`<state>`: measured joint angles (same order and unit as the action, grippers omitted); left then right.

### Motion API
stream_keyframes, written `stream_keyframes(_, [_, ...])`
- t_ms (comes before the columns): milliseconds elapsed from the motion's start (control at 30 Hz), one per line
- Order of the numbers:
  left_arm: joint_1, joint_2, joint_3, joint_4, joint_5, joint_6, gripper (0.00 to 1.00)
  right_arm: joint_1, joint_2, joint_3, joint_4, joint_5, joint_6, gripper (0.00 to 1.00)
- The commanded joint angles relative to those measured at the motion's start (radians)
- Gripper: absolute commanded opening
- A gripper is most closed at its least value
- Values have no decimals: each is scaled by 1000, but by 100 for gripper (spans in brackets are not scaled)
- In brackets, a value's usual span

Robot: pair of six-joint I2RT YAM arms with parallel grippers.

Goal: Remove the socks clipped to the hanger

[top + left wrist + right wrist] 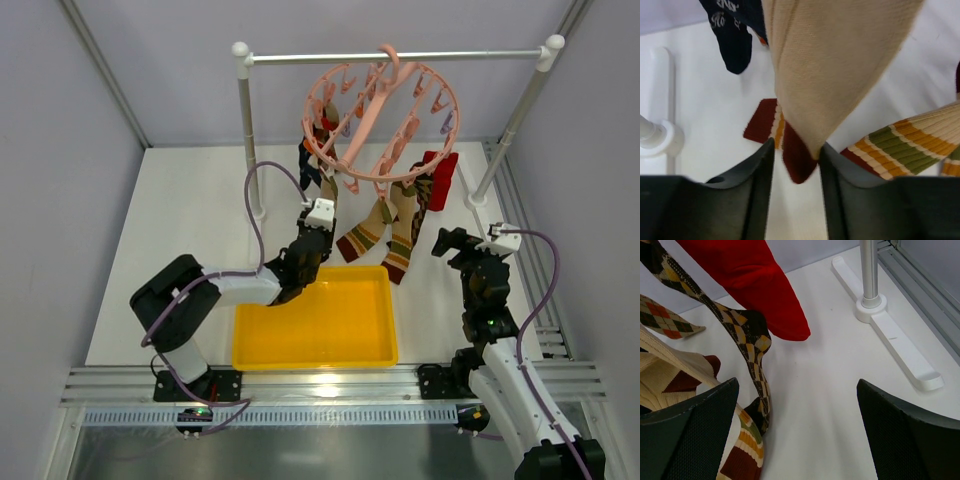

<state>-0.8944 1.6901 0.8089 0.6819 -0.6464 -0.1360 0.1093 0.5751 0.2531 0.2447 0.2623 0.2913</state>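
My left pincer [796, 150] brackets the toe of the cream sock [840, 65] — clamped or not, I cannot tell — a thin bite may slip under pull.

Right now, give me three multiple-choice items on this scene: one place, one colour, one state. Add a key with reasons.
1. The maroon toe of the cream sock is: A in the tray; B between the fingers of the left gripper; C flat on the table.
2. The plain sock hanging by the right gripper is: A red; B white; C blue.
3. The right gripper is: A open, gripping nothing; B shut on a sock; C shut on the rail.
Key: 1 B, the toe tapers into the gap between the fingers. 2 A, it is solid red. 3 A, its fingers stand wide apart.
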Motion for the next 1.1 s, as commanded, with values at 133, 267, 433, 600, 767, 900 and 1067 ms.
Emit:
stream_keyframes(133, [11,2,33,105,-13,46,6,3,-26,0,50,-14,5,100])
stream_keyframes(267, [11,-46,10,102,-6,50,0,1,-29,0,45,-11,0,100])
stream_keyframes(433, [11,-187,-59,16,74,6,0,1,-23,11,34,-17,-12,100])
stream_keyframes(600, [8,-392,-91,-209,180,-46,0,32,-29,23,45,-72,-38,100])
stream_keyframes(767, [5,-538,-123,-402,232,-86,0,249,3,95,-10,63,-106,100])
stream_keyframes(900, [0,-655,-177,-498,197,-93,1,522,80,216,-116,225,-135,100])
stream_keyframes(1067, [-1,-780,-237,-553,168,-88,0,806,186,365,-183,347,-113,99])
